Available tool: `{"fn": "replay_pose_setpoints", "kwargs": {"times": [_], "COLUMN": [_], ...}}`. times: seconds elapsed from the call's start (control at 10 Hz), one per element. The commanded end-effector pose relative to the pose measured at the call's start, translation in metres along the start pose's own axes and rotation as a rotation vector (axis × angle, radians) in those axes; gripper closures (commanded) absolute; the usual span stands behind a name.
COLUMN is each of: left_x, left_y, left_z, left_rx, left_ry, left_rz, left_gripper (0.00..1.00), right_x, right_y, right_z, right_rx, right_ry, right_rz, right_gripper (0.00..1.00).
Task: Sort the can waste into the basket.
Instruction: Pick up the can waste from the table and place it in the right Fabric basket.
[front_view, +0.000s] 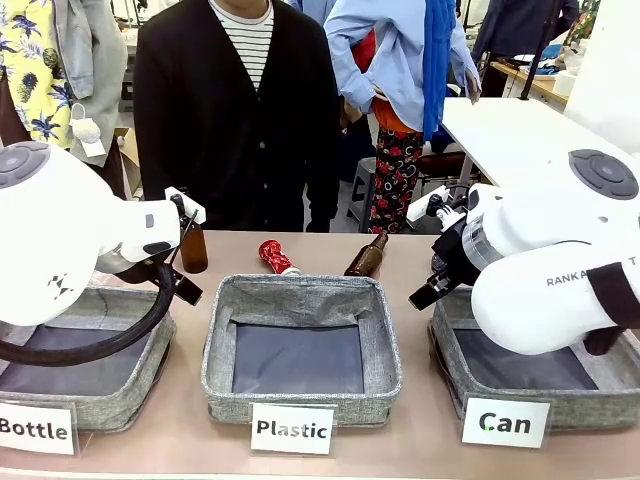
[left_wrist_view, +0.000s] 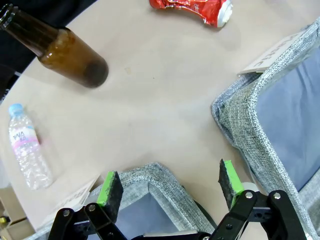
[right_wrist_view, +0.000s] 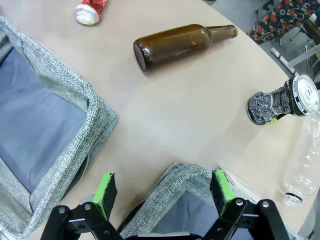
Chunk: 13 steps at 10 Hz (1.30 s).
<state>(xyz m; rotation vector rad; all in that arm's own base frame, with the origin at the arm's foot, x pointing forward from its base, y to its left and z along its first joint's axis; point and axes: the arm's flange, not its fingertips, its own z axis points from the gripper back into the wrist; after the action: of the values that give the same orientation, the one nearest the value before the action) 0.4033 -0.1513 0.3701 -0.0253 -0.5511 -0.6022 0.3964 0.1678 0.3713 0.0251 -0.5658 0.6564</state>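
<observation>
Found the left gripper (left_wrist_view: 170, 182) with its green-padded fingers spread wide and nothing between them, poised over a corner of the Bottle basket (left_wrist_view: 150, 174). Saw bare table (left_wrist_view: 160, 100) just past that corner, and the grey wall of the Plastic basket (left_wrist_view: 250, 125) off to one side. Noted, farther out, a brown bottle (left_wrist_view: 70, 56) standing upright and a small clear bottle (left_wrist_view: 27, 147) lying flat, well apart from each other. Spotted the red can (left_wrist_view: 192, 7), crushed and on its side, at the far edge of that view, on the tabletop and outside every basket. Placed the same red can (front_view: 275, 257), from the front, behind the Plastic basket's far rim, between the upright bottle and a second brown bottle (front_view: 367, 258) lying down.

Found the right gripper (right_wrist_view: 163, 186) likewise gaping and empty, above a corner of the Can basket (right_wrist_view: 187, 180), marked by a white sign (front_view: 505, 422) with the word "Can". Saw dark lining in the part of that basket not covered by the arm. Noted the dark can (right_wrist_view: 277, 104), patterned, pinched at the waist, silver-rimmed, on the table beyond that corner and apart from the basket; could not tell whether upright or tipped. Saw a second clear bottle (right_wrist_view: 305, 160) just beside it. Saw a person (front_view: 235, 110) in a dark cardigan at the table's far side.
</observation>
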Motion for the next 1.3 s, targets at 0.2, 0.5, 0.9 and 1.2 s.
{"fn": "replay_pose_setpoints", "kwargs": {"times": [0.2, 0.5, 0.9, 1.2], "left_x": [0.0, 0.013, -0.063, -0.147], "left_y": [0.0, -0.035, 0.023, 0.136], "left_z": [0.0, 0.141, 0.242, 0.232], "left_rx": [0.0, -0.093, -0.437, -0.727], "left_ry": [0.0, -0.211, -0.313, -0.414], "left_rz": [0.0, 0.033, -0.005, 0.272], "left_gripper": [0.0, 0.0, 0.0, 0.0], "right_x": [0.0, 0.037, -0.029, -0.112], "right_y": [0.0, 0.026, -0.037, -0.128], "right_z": [0.0, 0.1, 0.228, 0.242], "right_rx": [0.0, 0.006, 0.453, 0.713], "right_ry": [0.0, -0.014, -0.12, -0.255], "right_rz": [0.0, -0.157, -0.363, -0.701], "right_gripper": [0.0, 0.0, 0.0, 0.0]}}
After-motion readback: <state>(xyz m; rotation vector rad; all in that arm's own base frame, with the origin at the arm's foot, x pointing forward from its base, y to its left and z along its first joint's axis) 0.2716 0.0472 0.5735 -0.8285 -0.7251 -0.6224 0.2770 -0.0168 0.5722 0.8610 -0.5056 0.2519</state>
